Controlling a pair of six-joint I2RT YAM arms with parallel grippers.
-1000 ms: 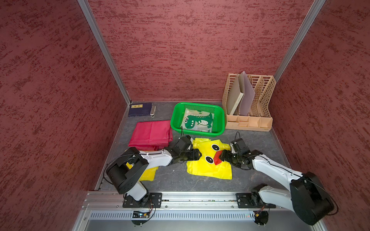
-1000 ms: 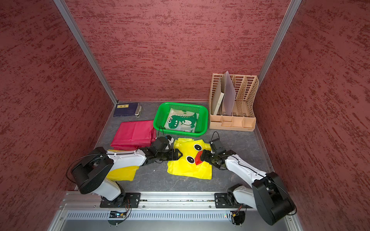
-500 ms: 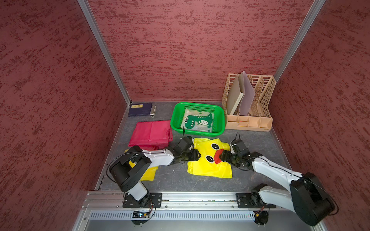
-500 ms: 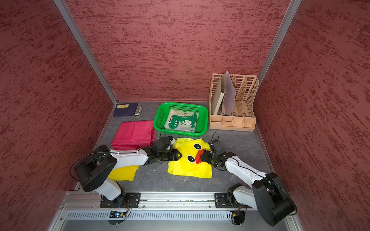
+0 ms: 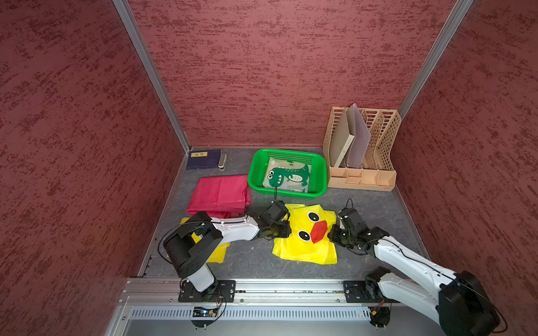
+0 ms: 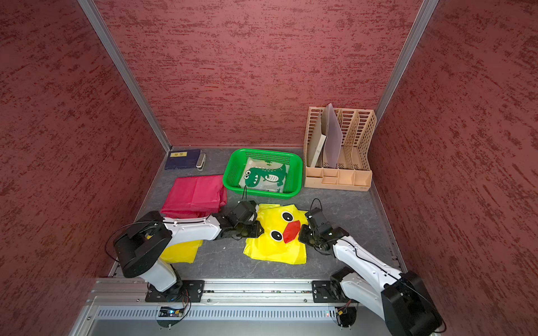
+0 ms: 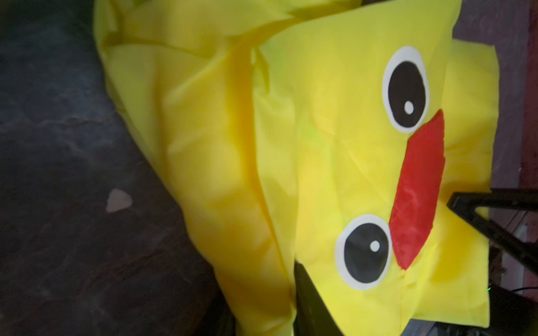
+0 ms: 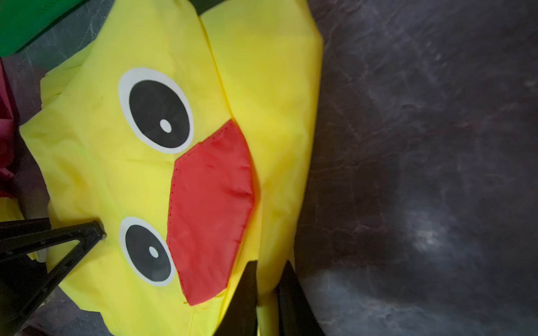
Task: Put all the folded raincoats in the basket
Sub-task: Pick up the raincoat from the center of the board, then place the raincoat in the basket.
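Note:
The folded raincoat (image 5: 305, 241) (image 6: 275, 247) is yellow with a duck face. It lies on the grey table in front of the green basket (image 5: 252, 177) (image 6: 228, 177). My left gripper (image 5: 281, 231) (image 6: 254, 229) is shut on its left edge. In the left wrist view a yellow fold (image 7: 262, 261) is pinched at the left gripper (image 7: 270, 314). My right gripper (image 5: 332, 232) (image 6: 302, 234) is shut on the right edge. In the right wrist view the right gripper (image 8: 267, 291) has both black fingers (image 8: 244, 299) squeezing a fold beside the red beak (image 8: 212, 209).
A dinosaur-print folded item (image 5: 286, 176) lies inside the basket. A red folded cloth (image 5: 219, 193) sits left of it, and another yellow cloth (image 5: 217, 254) lies under my left arm. A beige file rack (image 5: 378, 174) stands back right. A dark blue book (image 5: 202, 158) lies back left.
Both grippers went from open to shut, each closing on an opposite side edge of the yellow raincoat. The raincoat still lies on the table.

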